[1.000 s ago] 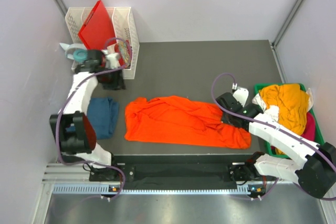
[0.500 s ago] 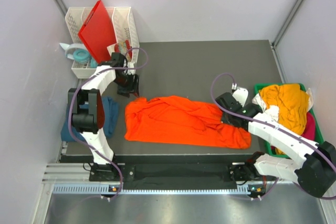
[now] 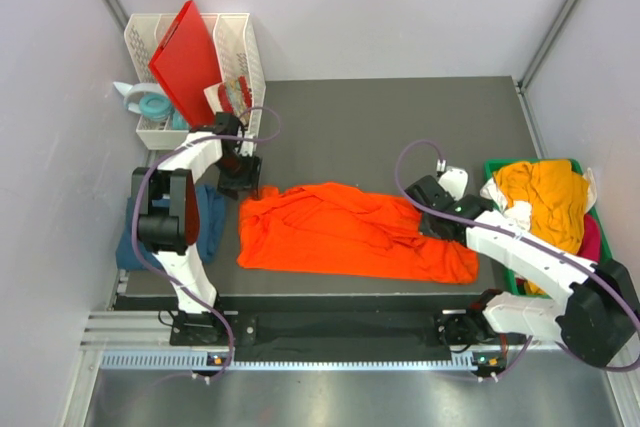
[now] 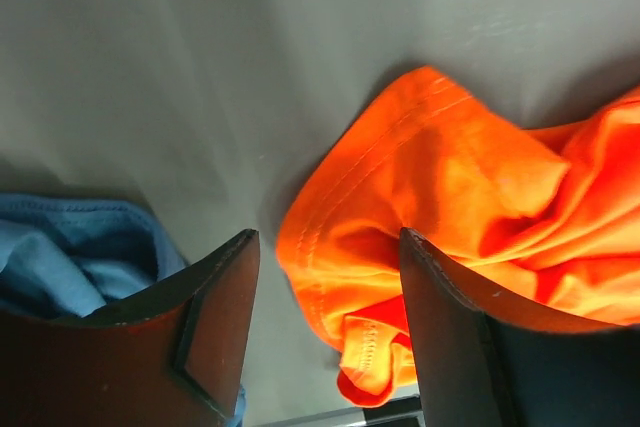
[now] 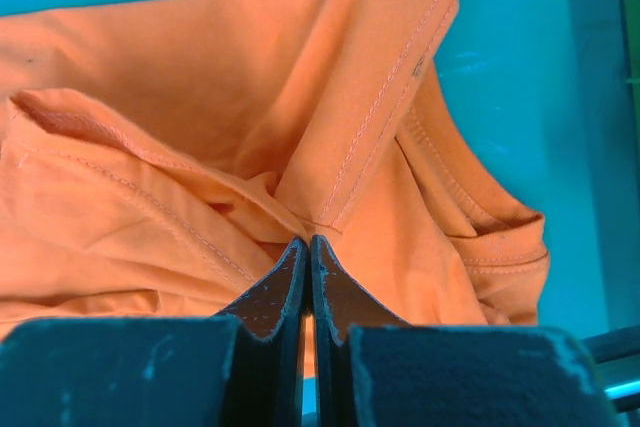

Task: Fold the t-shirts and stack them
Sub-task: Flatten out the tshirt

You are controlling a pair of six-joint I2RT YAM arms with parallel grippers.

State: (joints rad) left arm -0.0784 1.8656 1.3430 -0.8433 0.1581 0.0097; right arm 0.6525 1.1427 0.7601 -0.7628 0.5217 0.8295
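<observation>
The bright orange t-shirt (image 3: 345, 230) lies crumpled and spread along the near half of the table. My left gripper (image 3: 243, 179) is open at its far left corner. In the left wrist view that orange corner (image 4: 420, 217) lies between the open fingers (image 4: 225, 307), low over the table. My right gripper (image 3: 427, 221) is on the shirt's right part. In the right wrist view it (image 5: 307, 243) is shut, its tips pinching a fold by a sleeve seam (image 5: 380, 107). The dark teal-blue t-shirt (image 3: 212, 222) lies at the left, partly under my left arm, and shows in the left wrist view (image 4: 70, 257).
A green bin (image 3: 497, 164) at the right edge holds a mustard-yellow shirt (image 3: 545, 197), a white one (image 3: 520, 215) and a pink one (image 3: 592, 242). A white rack (image 3: 240, 42) with the red board (image 3: 188, 57) stands at the back left, next to a teal roll (image 3: 152, 105).
My left arm has come down to the orange shirt's far left corner, with its jaws open. My right gripper has stayed on the shirt, shifting only slightly.
</observation>
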